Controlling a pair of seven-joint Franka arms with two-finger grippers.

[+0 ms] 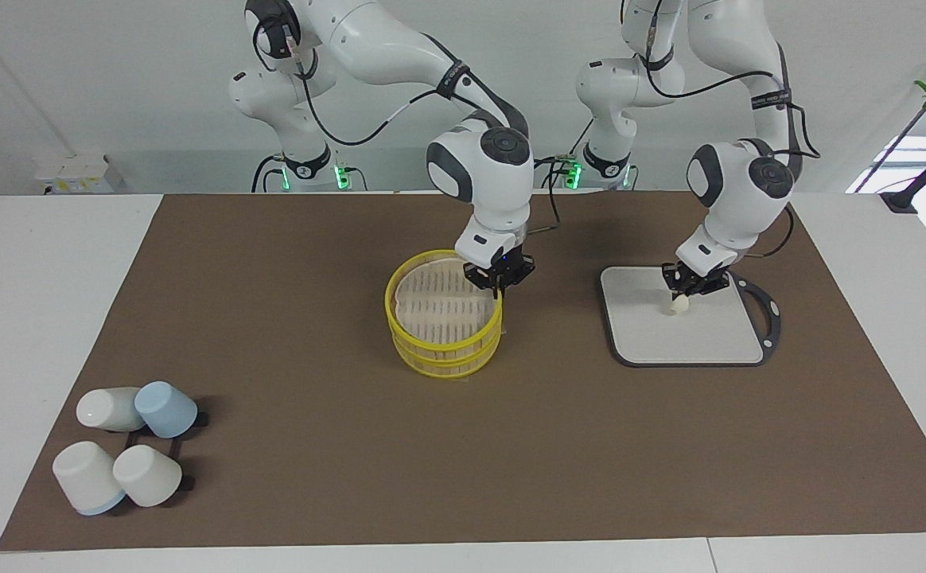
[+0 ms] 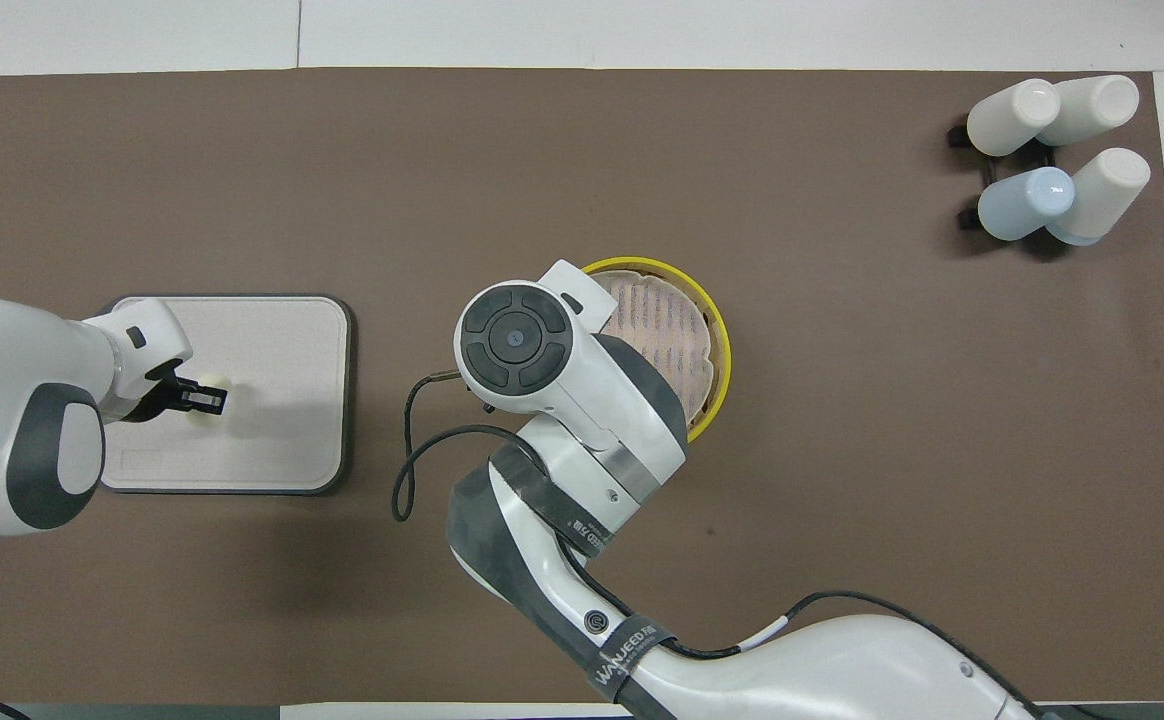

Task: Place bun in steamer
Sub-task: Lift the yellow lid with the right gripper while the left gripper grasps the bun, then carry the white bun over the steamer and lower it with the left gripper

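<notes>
Fingers of the left hand (image 1: 683, 293) clamp the bun (image 1: 678, 305) on its board (image 1: 702, 338), ready for lifting. Right hand (image 1: 499, 283) grips the steamer (image 1: 443, 325) rim, apparently to lift off the top tier.

A brown mat (image 1: 272, 358) covers most of the white surface (image 1: 33, 278). A pale wall (image 1: 113, 79) rises at the robots' end, with a bright window (image 1: 908, 159) at one corner.

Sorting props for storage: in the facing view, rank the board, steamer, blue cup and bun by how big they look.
Largest to smallest:
1. board
2. steamer
3. blue cup, though it sits nearer the camera, which flatters it
4. bun
</notes>
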